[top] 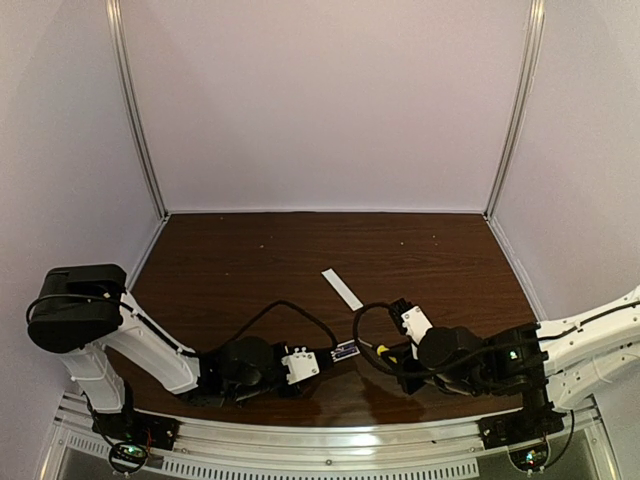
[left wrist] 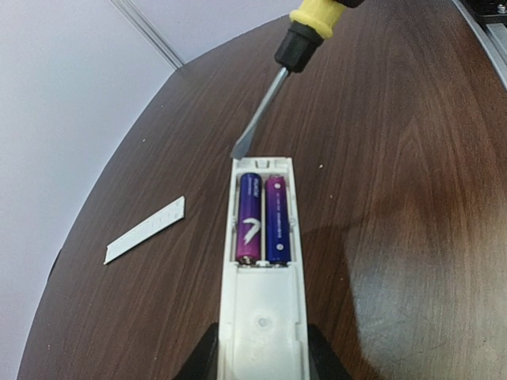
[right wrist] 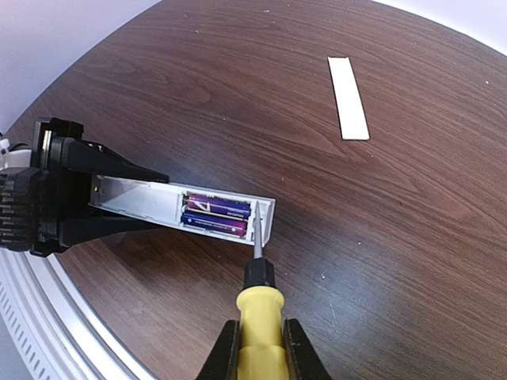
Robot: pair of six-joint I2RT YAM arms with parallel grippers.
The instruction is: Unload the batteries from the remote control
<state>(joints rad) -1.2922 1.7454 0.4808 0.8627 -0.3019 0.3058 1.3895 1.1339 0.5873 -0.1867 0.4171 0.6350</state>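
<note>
The left fingers (left wrist: 203, 362) clamp one end of the remote control (left wrist: 261, 309), its open recess facing up, and both batteries (left wrist: 264, 218) sit side by side inside. The right fingers (right wrist: 225, 356) grip the yellow screwdriver (right wrist: 260, 317), whose blade tip is at the remote's far end. I'd say the tip should slip under one battery's end and lever gently, without skidding. The cover strip (right wrist: 348, 99) lies well apart on the surface (left wrist: 396, 198).

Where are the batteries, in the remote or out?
In. Both batteries lie side by side in the remote; its cover lies apart.
</note>
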